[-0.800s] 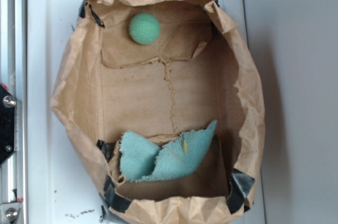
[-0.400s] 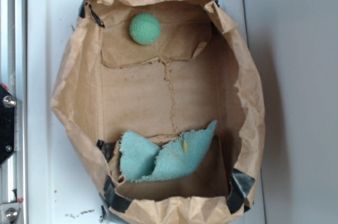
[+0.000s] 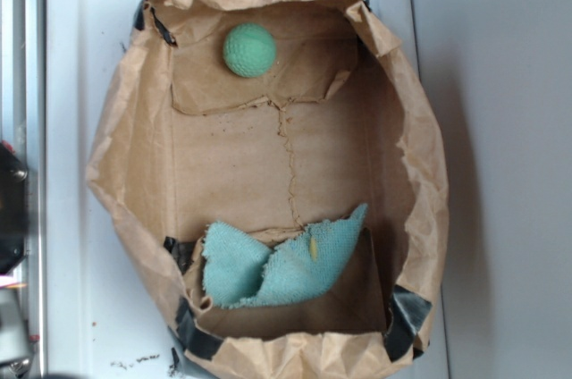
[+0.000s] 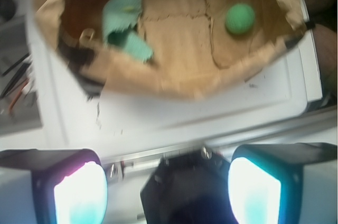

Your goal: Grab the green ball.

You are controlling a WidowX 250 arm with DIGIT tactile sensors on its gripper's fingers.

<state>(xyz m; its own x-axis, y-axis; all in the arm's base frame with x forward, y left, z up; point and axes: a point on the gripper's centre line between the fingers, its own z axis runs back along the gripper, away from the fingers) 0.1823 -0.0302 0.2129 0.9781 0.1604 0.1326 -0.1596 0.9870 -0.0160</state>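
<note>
Big white tray [image 3: 71, 129] with an opened-up brown paper bag [image 3: 125, 155] sitting on it. Inside the bag, a frayed teal cloth [image 3: 277, 263] lies at one end and the green ball [image 3: 248, 49] rests alone at the other end, well apart. The gripper [image 4: 168, 187] is spread wide, holding nothing, outside the bag over the tray's edge.

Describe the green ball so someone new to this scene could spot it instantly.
Look inside the open brown paper bag on the white surface. In the exterior view the ball sits at the bag's top end, on a cardboard flap. It is small, round and dimpled, unlike the flat, frayed teal cloth at the opposite end.
</note>
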